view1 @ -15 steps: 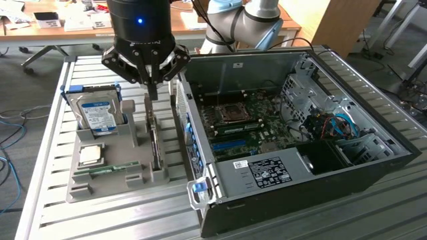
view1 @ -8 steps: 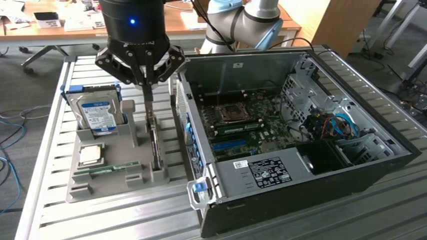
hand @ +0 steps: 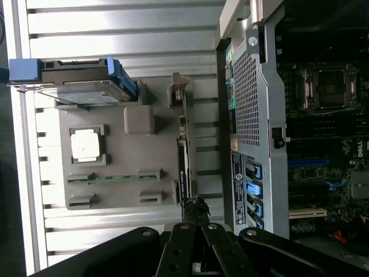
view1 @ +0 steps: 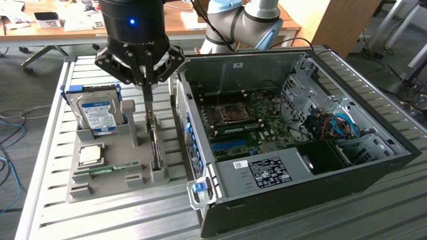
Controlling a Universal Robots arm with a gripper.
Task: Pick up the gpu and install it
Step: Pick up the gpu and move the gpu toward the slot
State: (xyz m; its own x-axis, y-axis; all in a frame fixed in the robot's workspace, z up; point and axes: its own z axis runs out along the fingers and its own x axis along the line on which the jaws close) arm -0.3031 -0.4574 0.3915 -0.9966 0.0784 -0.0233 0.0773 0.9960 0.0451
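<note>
The arm hangs straight down over the tray (view1: pixel 110 182). The gripper (view1: pixel 145 86) is closed, tips near the top edge of the gpu (view1: pixel 155 146), which stands in its slot at nine o'clock from the case (view1: pixel 267 172); any pinch is unclear.

The tabletop (view1: pixel 100 220) is made of pale metal slats. Behind it stands a wooden desk (view1: pixel 73 32) with papers on it. The floor (view1: pixel 27 80) is grey, and blue cables (view1: pixel 8 125) lie there. Daylight brightens the slats.
</note>
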